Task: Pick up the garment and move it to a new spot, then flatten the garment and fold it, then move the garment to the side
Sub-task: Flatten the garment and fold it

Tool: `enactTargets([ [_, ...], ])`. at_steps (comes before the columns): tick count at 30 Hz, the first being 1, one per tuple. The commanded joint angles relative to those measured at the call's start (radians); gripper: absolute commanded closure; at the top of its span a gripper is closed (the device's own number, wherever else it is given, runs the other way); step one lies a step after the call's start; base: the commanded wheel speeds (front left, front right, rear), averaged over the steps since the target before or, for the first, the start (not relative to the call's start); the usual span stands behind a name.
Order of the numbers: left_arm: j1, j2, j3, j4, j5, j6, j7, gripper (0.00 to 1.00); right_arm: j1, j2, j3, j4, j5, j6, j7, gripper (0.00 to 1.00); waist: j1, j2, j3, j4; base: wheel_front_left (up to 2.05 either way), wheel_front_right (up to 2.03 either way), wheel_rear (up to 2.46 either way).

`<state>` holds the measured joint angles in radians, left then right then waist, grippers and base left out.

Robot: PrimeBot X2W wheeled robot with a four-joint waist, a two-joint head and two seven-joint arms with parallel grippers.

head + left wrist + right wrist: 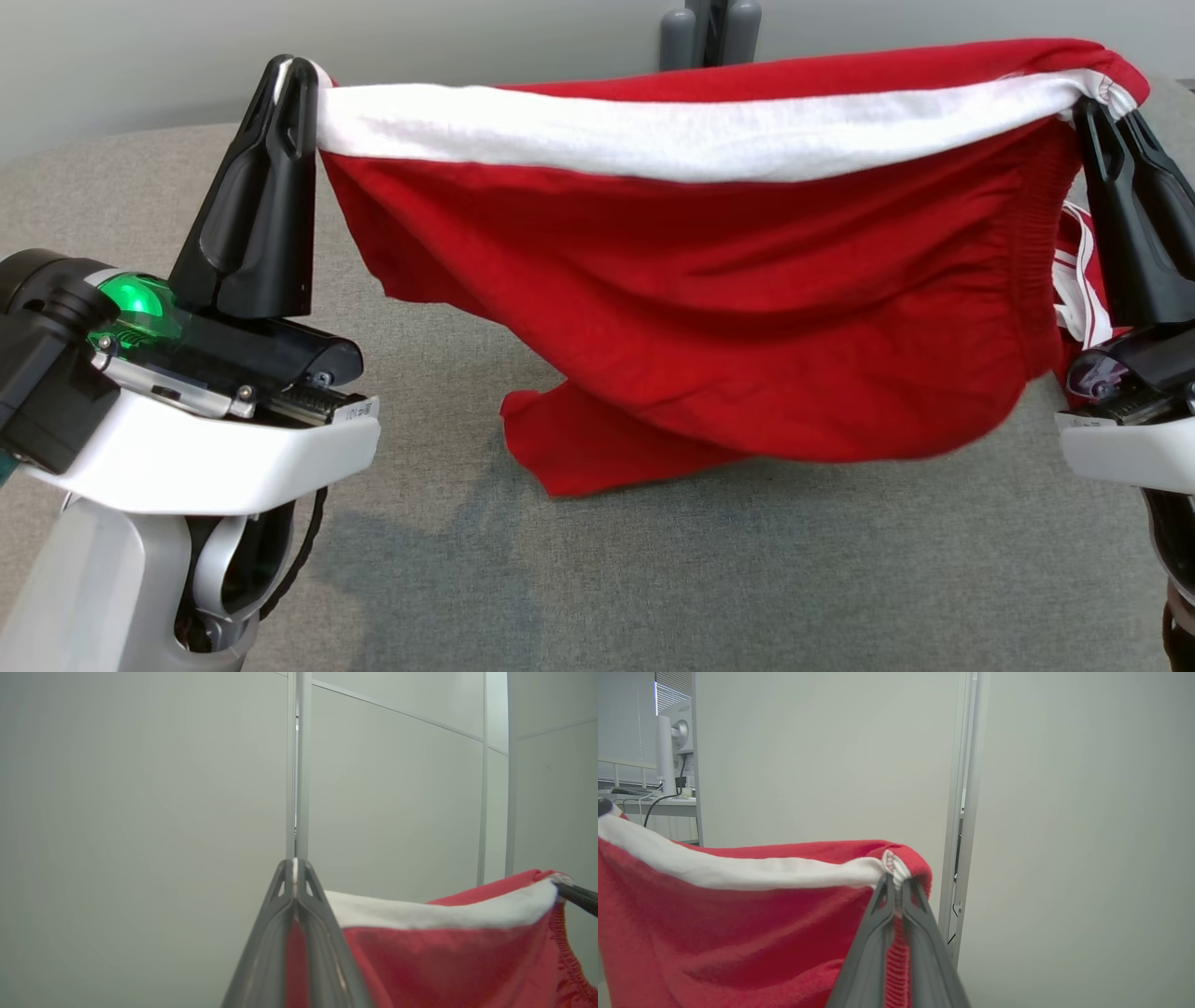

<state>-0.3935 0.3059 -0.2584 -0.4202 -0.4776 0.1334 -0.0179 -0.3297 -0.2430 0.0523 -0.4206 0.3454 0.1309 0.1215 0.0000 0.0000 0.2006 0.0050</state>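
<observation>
I read both arms raised and well apart, tips up. Left pincer (295,67) and right pincer (1103,107) each pinched closed on the garment (709,308), top edge.

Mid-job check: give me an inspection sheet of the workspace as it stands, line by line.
Surface: grey fabric-covered table, flat, no marks seen.
Job's things: red garment with a white band, held up by its top edge and stretched between both grippers; lowest flap hangs near the table, contact unclear.
Clutter: another red-and-white garment on the table at the right, behind the right gripper.
Grippers: left gripper and right gripper each shut on an upper corner of the garment.
Cables: dark cable below a monitor in the background; black cable by the left forearm.
Surroundings: pale partition panels.
</observation>
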Motion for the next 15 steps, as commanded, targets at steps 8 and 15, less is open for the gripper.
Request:
enactTargets([
  [8,-0.129,0.010,-0.004,0.024,0.031,-0.012,0.004,1.00,-0.108,-0.018,0.003,0.031,0.051,0.000,0.006,1.00,0.0000,0.0000,0.054,0.007,0.00,0.00,0.00],
  [15,-0.411,-0.003,0.000,0.190,0.022,-0.083,-0.021,1.00,-0.393,-0.085,0.064,0.198,0.108,0.000,-0.011,1.00,0.0000,0.0000,0.139,0.017,0.00,0.00,0.00],
])
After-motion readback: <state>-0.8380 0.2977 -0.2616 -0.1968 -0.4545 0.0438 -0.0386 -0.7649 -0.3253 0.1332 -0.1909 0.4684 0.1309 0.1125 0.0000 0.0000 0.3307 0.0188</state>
